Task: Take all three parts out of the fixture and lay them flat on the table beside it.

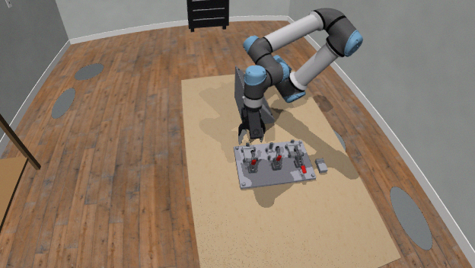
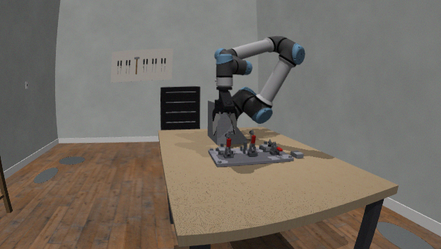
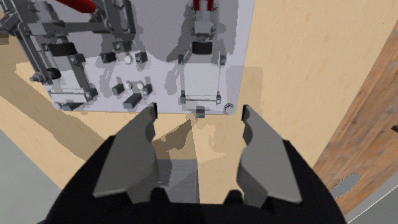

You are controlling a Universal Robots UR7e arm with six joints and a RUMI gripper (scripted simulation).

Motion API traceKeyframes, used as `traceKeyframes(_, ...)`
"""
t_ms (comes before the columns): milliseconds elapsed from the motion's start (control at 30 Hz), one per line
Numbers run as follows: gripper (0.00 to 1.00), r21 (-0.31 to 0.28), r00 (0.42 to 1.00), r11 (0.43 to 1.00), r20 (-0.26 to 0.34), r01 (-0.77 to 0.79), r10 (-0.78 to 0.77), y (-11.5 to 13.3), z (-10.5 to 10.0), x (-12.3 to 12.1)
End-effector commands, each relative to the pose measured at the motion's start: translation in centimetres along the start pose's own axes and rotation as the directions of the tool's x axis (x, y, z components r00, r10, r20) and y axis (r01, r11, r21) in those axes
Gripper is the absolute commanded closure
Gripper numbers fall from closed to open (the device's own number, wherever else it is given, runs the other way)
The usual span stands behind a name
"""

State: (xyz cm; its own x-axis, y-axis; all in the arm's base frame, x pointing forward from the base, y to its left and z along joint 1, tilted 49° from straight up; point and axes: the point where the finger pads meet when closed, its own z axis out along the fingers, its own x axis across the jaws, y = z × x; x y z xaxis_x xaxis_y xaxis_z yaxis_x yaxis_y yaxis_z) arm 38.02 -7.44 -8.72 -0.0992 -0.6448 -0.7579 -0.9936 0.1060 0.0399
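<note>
One tan table (image 2: pixel 247 198) on wood floor (image 2: pixel 88 198); pincer (image 3: pixel 199 120) partly open, empty.

The tan counter (image 1: pixel 228 228) carries a grey fixture plate (image 1: pixel 266 180) near its middle, a small grey block (image 1: pixel 322 166) just right of it, and a dark upright panel (image 1: pixel 239 91) at the far side.

A black drawer cabinet (image 2: pixel 179 107) stands against the far wall, centre of the exterior view. Above it, at upper left, hangs a pale tool poster (image 2: pixel 141 65) showing a hammer and small hand tools. Grey oval patches (image 1: pixel 88 71) dot the brown plank floor (image 1: pixel 114 152). A dark wooden post (image 1: pixel 20 142) leans at the left edge.
</note>
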Motion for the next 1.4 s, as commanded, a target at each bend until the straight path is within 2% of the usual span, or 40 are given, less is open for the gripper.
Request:
traceKeyframes(0,0.41,0.002,1.0,1.0,-0.001,0.0,0.0,-0.1,1.8,0.1)
traceKeyframes(200,0.41,0.002,1.0,1.0,-0.001,0.0,0.0,-0.1,3.5,0.1)
traceKeyframes(400,0.41,0.002,1.0,1.0,-0.001,0.0,0.0,-0.1,3.9,0.1)
traceKeyframes(1367,0.41,0.002,1.0,1.0,-0.001,0.0,0.0,-0.1,4.6,0.1)
